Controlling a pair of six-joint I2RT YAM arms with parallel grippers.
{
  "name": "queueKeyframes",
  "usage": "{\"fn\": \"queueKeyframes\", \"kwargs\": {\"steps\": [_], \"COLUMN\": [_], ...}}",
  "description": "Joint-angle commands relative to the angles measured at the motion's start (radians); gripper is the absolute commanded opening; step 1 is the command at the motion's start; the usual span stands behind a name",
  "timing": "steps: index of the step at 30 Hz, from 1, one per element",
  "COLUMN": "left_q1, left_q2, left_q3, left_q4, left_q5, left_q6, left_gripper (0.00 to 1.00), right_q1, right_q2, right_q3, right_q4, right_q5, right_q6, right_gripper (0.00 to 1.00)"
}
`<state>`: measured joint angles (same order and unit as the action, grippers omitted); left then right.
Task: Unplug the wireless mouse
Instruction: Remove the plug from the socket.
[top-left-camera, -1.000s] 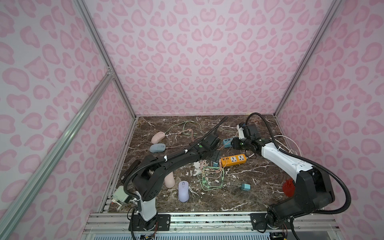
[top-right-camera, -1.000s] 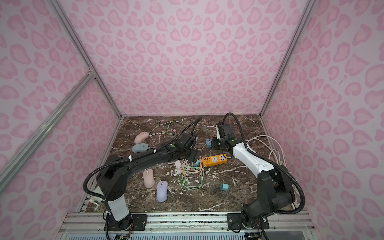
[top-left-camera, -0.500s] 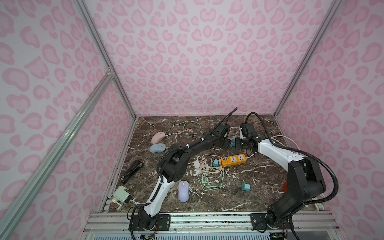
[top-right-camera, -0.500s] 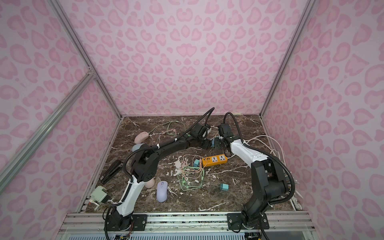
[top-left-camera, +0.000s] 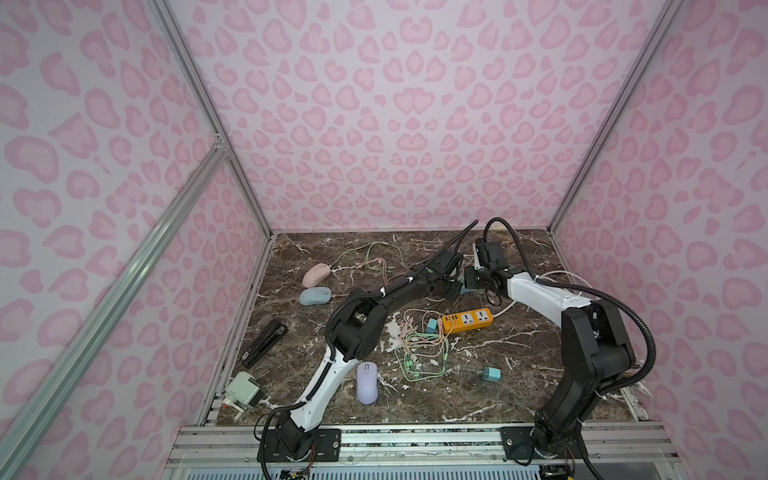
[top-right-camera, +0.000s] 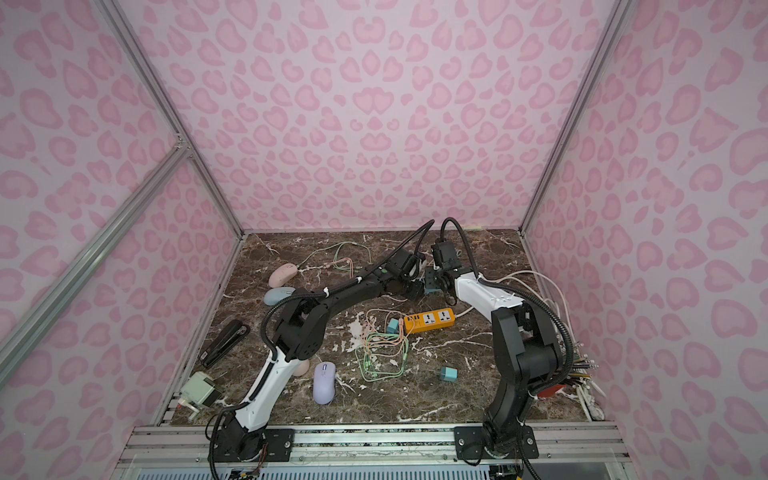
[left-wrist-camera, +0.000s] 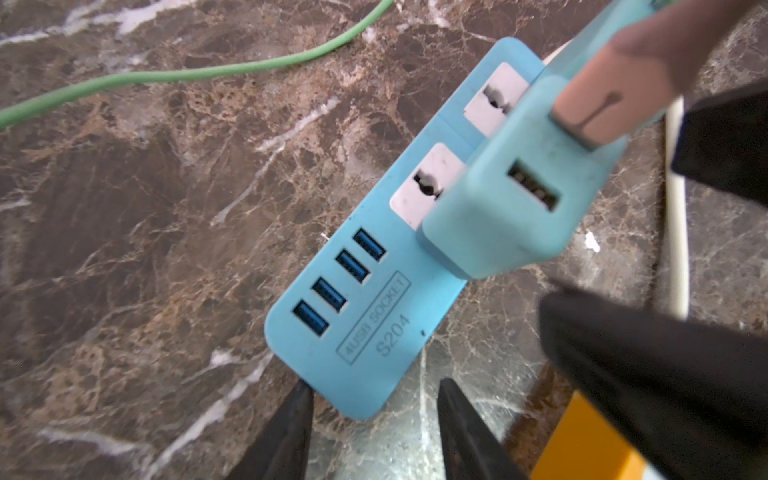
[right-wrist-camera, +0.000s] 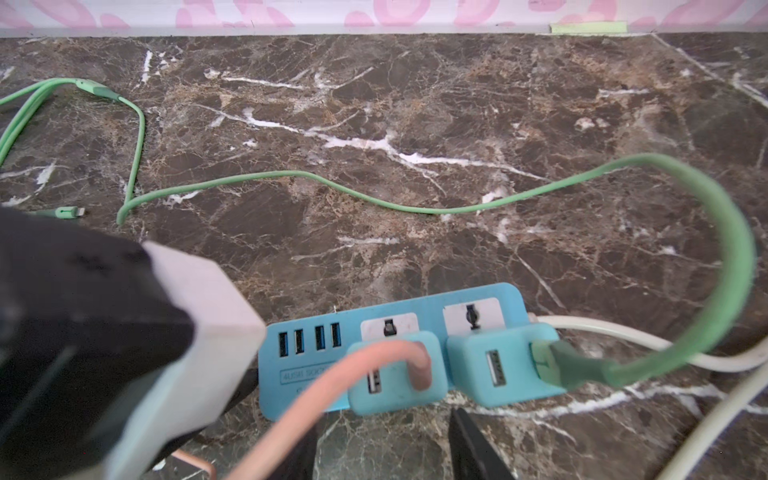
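**A:** Where is the thing we're after?

**B:** At about 12 o'clock on the brown marble worktop (top-left-camera: 519, 374) lies a light-blue plastic power strip (left-wrist-camera: 374, 332) with four USB ports. Two chargers stand in its sockets. The pale-blue cube charger (right-wrist-camera: 395, 374) nearer the ports carries a salmon-pink cable plug (right-wrist-camera: 419, 365). The second charger (right-wrist-camera: 498, 365) carries a green cable plug (right-wrist-camera: 557, 365).

**A:** Which one feeds the mouse?

**B:** I can't trace either lead all the way. A pale pink oval mouse (top-left-camera: 316, 274) lies at 10 o'clock with thin cables running towards it. I'd guess the pink lead, but that is only a guess.

**A:** And the fingers?

**B:** The left arm's fingers (left-wrist-camera: 286, 440) stand apart, with their tips astride the strip's port end and no visible pinch. The right arm's fingers (right-wrist-camera: 473, 449) are apart too. They sit just short of the pink-cabled charger and hold nothing.

**A:** How will it handle?

**B:** The plug shell looks small and stiff, and probably only friction holds it. The cable is soft and would stretch or slip, so take the shell by its flat sides, close to the port, and pull straight out. The strip is likely light and may slide or lift on polished stone unless braced. The charger could also leave its socket first.
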<state>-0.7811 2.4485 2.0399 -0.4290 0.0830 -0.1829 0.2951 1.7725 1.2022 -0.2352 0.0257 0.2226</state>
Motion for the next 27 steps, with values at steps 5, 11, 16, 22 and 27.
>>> {"fn": "queueKeyframes", "kwargs": {"steps": [5,11,16,22,27], "left_q1": [-0.004,-0.009,-0.01,-0.01,-0.005], "left_q2": [0.008,-0.008,-0.017,-0.122,-0.322], "left_q3": [-0.01,-0.033,-0.039,-0.115,-0.295], "left_q4": [-0.017,-0.019,-0.028,-0.009,0.055], "left_q5": [0.014,0.01,0.008,0.035,0.095], "left_q6": [0.008,0.012,0.017,-0.005,-0.021], "left_gripper": [0.49,0.48,0.48,0.48,0.51], "right_q1": [0.002,0.003,0.004,0.006,0.006], "right_q2": [0.037,0.058,0.071,0.074,0.076], "right_q3": [0.005,0.006,0.006,0.005,0.001], "right_q4": [0.062,0.076,0.085,0.108,0.129], "right_q5": [0.011,0.047,0.066,0.057,0.046], "right_q6": [-0.008,-0.008,-0.017,-0.034,-0.04], "right_gripper": [0.49,0.46,0.48,0.57,0.45]}}
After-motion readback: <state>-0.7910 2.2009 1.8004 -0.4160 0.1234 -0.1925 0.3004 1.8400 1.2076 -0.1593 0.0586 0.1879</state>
